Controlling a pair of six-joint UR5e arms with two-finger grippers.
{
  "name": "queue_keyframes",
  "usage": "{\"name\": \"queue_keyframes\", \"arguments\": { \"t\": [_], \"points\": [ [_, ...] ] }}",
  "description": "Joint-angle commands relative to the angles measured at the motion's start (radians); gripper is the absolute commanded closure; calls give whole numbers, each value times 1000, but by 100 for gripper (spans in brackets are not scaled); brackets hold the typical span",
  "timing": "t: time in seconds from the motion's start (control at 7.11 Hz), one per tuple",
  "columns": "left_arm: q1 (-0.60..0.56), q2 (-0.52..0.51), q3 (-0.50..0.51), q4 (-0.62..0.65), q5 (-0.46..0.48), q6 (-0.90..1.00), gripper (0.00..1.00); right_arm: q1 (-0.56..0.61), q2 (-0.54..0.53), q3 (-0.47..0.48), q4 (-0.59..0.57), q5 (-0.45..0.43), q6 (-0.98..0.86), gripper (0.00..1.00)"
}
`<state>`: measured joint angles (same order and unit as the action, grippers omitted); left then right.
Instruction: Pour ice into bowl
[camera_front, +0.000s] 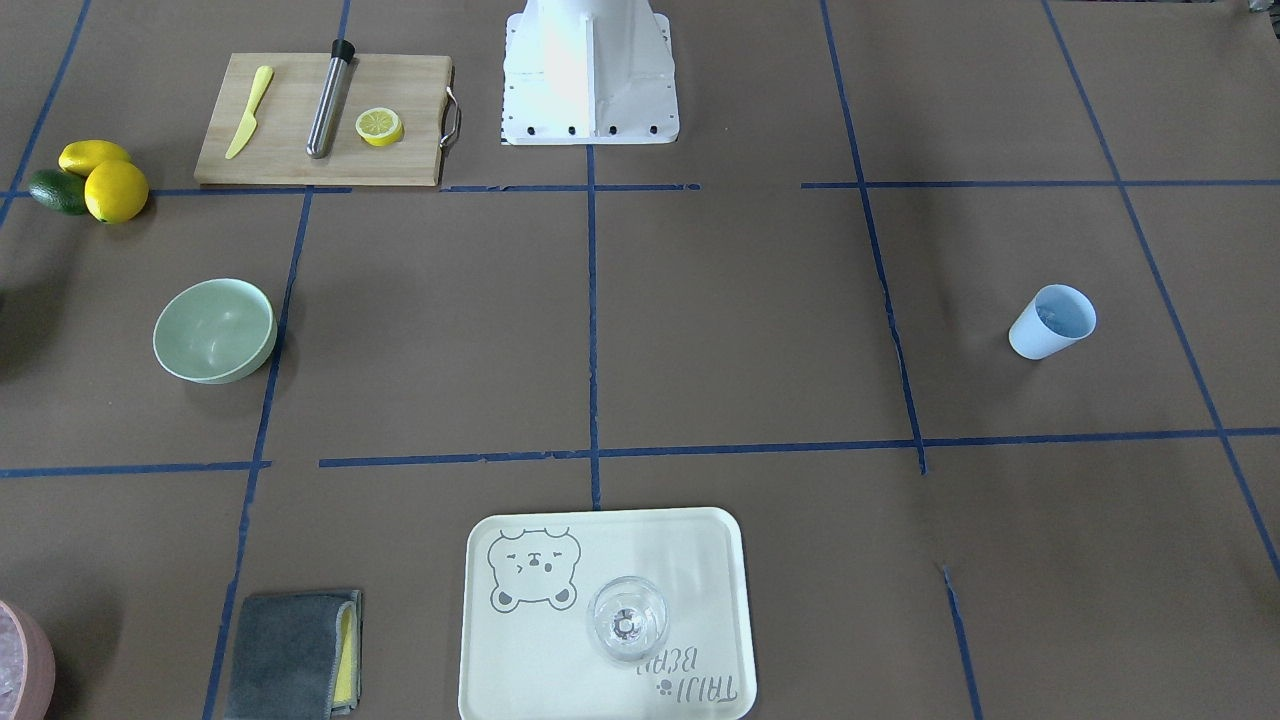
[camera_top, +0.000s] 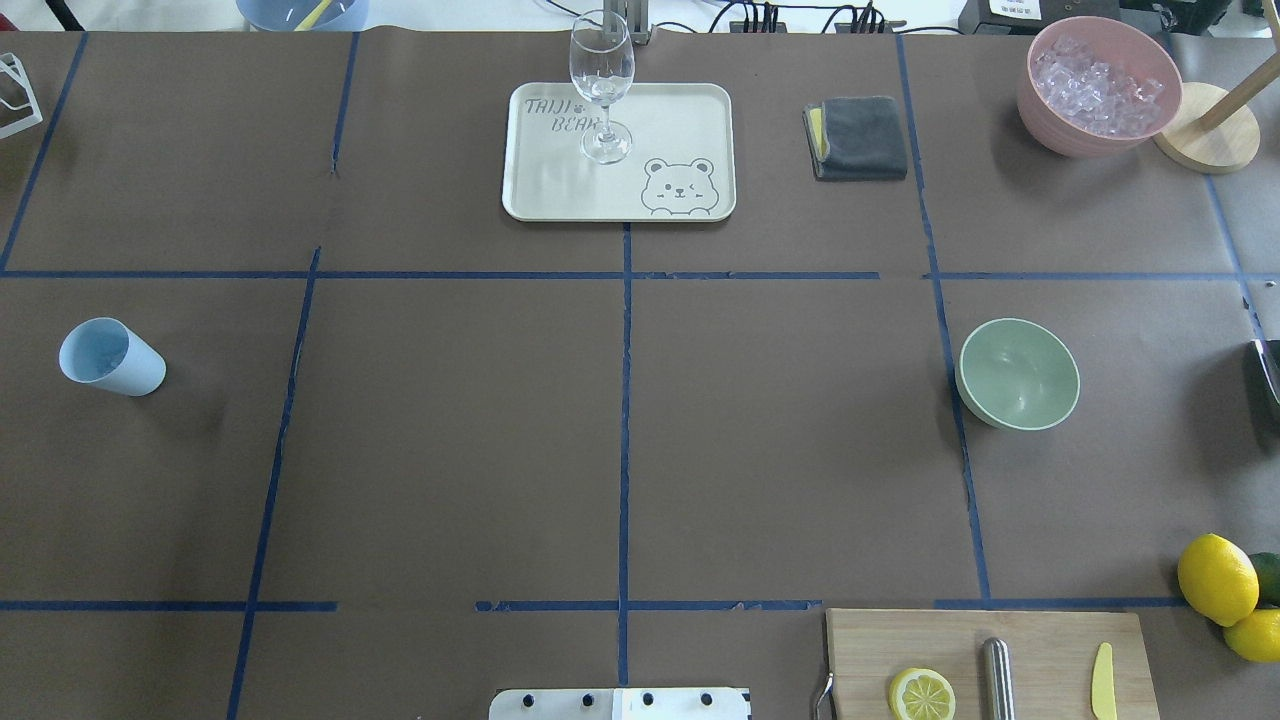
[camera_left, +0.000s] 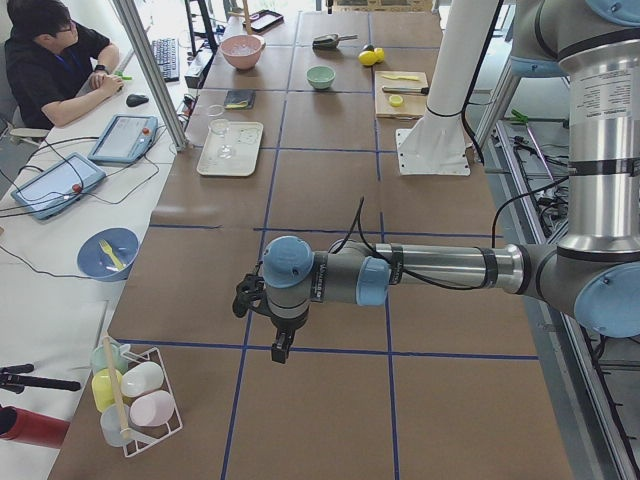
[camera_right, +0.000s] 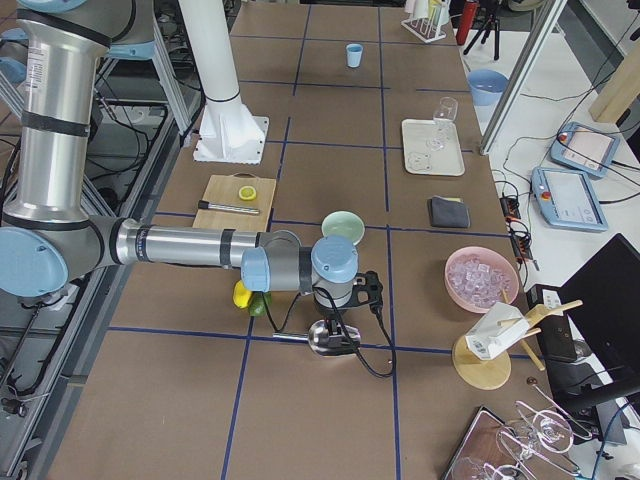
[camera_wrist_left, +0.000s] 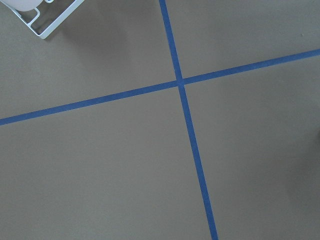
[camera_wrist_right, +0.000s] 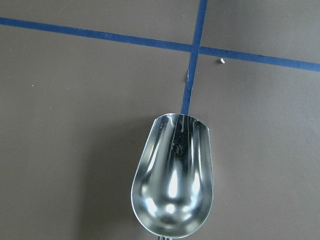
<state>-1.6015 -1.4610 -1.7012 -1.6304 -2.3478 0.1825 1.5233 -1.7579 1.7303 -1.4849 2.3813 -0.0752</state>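
- Ice (camera_front: 1055, 312): faint glassy bits low inside the blue cup (camera_front: 1035, 340), too small to make out singly. The cup stands upright on the surface (camera_front: 700, 330), on the robot's left side.
- Bowl (camera_front: 214, 330): upright and empty, on the robot's right side, well apart from the cup. Nothing poured yet.
- Left hand (camera_left: 283, 350): hangs over bare surface near a white rack (camera_wrist_left: 42, 22), well apart from the cup. It shows only from the side, so I cannot tell whether it is released or clenched.
- Right hand (camera_right: 334, 322): well above an empty metal scoop (camera_wrist_right: 172, 185) that lies on the surface. I cannot tell its state, but it does not touch the scoop.
- Judged step: reaching for the cup, probably with the left arm, which is on the cup's side.
- Grasp: come in level from the side with the hand opened wider than the cup. Centre on the cup before closing and take the wall about mid-height. A light cup may slide or tip if nudged first, so squeeze gently.
- Carry: keep the mouth up and cross the surface slowly.
- Pour: hold the lip low over the bowl's middle and tilt gradually. The cubes may come out in a rush and skip off the smooth bowl.
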Motion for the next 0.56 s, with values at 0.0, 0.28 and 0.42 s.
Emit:
{"name": "queue_keyframes", "arguments": {
  "t": [0.0,0.28,0.42],
  "points": [
    [2,-1,0,0,1,0,0,0,0,0,0,1,2,0],
    [0,1,-17,-2,1,0,0,0,2,-6,0,-1,2,0],
    [2,-1,-18,-3,-1,2,0,-2,2,-6,-2,-1,2,0]
  ]
}}
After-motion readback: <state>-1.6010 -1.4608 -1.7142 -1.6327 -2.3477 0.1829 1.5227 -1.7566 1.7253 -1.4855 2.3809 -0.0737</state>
